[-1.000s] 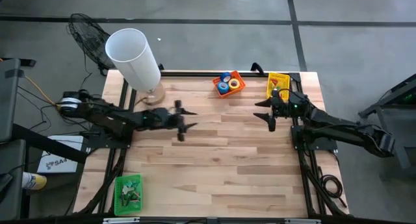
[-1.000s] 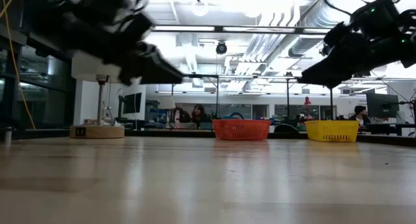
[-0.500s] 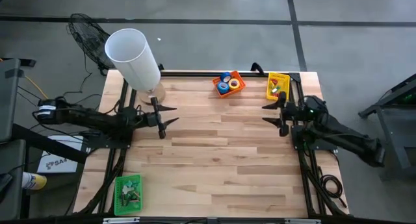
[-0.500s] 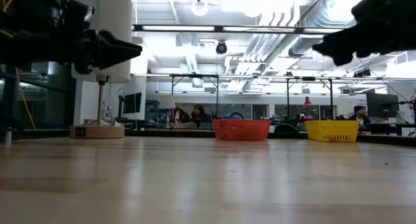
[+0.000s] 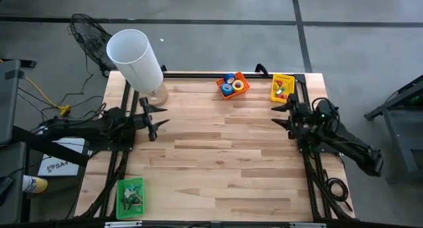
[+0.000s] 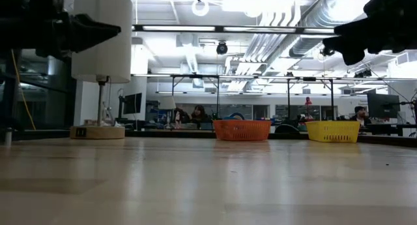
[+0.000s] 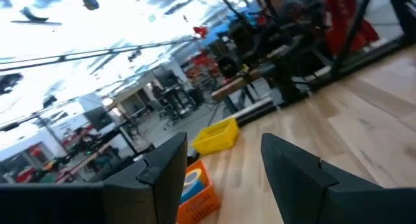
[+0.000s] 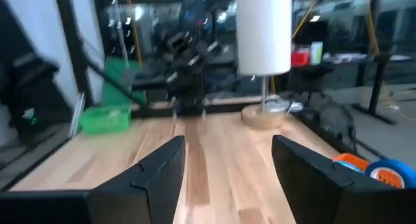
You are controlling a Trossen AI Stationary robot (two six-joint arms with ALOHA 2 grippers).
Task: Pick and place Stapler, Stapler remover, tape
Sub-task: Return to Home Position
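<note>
The tape rolls (image 5: 231, 84), blue and yellow rings, lie in an orange basket (image 5: 242, 82) at the table's far edge. They also show in the left wrist view as tape (image 7: 190, 180) and in the right wrist view as tape (image 8: 379, 169). I cannot make out the stapler or the stapler remover. My left gripper (image 5: 160, 118) hovers open near the left edge, beside the lamp base, with nothing between its fingers (image 7: 162, 178). My right gripper (image 5: 277, 115) hovers open by the right edge, in front of the yellow basket, also with nothing between its fingers.
A lamp with a tall white shade (image 5: 135, 58) stands at the far left corner. A yellow basket (image 5: 282, 87) with small red and green items sits at the far right. A green basket (image 5: 129, 194) sits at the near left corner. The wooden tabletop (image 5: 218, 162) lies between the arms.
My left gripper has drawn back from the table's middle toward the left edge, ending beside the lamp base, and has tipped up toward level. My right gripper has drawn back a little toward the right edge and risen.
</note>
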